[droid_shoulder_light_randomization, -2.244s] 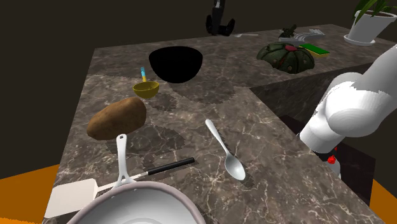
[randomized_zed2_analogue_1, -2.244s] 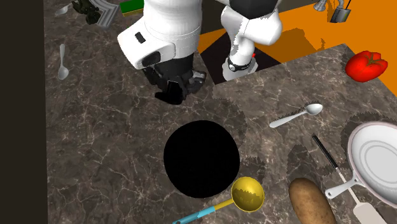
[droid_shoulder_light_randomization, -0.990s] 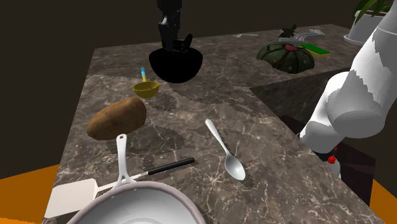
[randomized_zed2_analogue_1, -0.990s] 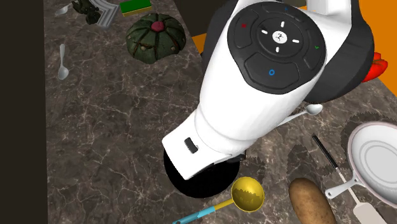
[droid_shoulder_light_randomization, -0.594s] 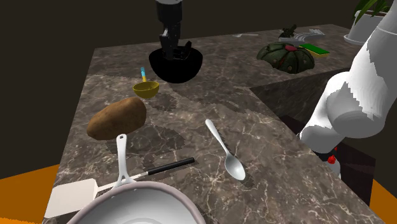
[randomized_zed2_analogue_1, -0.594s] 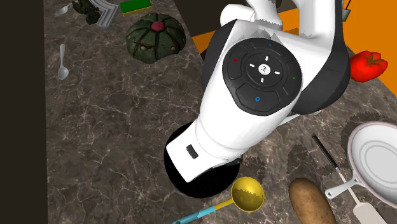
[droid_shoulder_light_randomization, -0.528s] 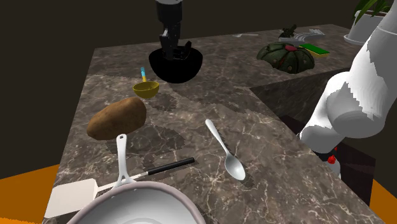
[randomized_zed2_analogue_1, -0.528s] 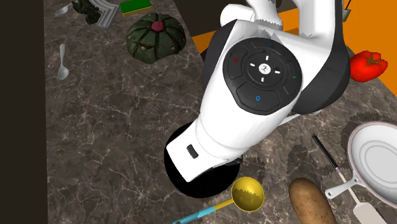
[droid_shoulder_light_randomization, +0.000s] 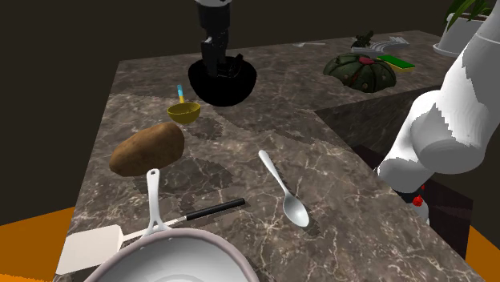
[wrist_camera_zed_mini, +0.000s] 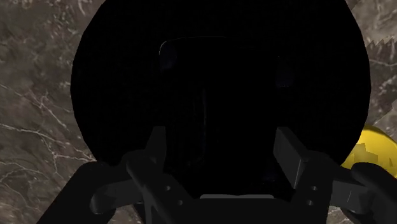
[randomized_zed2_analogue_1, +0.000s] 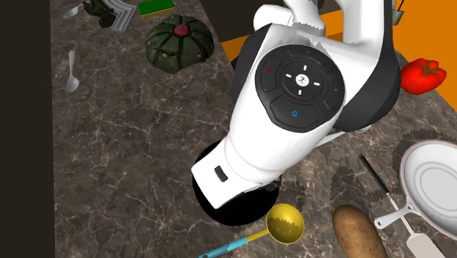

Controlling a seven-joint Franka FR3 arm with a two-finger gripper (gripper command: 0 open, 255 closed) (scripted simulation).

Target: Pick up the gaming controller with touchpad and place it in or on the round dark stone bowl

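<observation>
The round black bowl [droid_shoulder_light_randomization: 228, 86] stands at the far side of the marble counter [droid_shoulder_light_randomization: 336, 184]. My gripper [droid_shoulder_light_randomization: 218, 68] reaches down into it from above. In the wrist view the dark controller [wrist_camera_zed_mini: 222, 95] lies inside the bowl [wrist_camera_zed_mini: 108, 76], between my black fingers [wrist_camera_zed_mini: 289, 153], which stand wide apart around it. A grip of the controller [droid_shoulder_light_randomization: 237, 61] pokes above the bowl's rim beside the gripper. In the second exterior view the white arm [randomized_zed2_analogue_1: 293, 95] covers most of the bowl [randomized_zed2_analogue_1: 220, 209] and hides the hand.
A yellow scoop [droid_shoulder_light_randomization: 183, 111], a potato [droid_shoulder_light_randomization: 147, 148], a metal spoon [droid_shoulder_light_randomization: 284, 192], a white spatula [droid_shoulder_light_randomization: 92, 248] and a white pan [droid_shoulder_light_randomization: 172, 256] lie nearer the camera. A dark green squash [droid_shoulder_light_randomization: 360, 72] and a potted plant [droid_shoulder_light_randomization: 465, 32] sit at the far right.
The gripper came down into the bowl with the controller, then its fingers spread apart; the arm has hardly moved in the last half second.
</observation>
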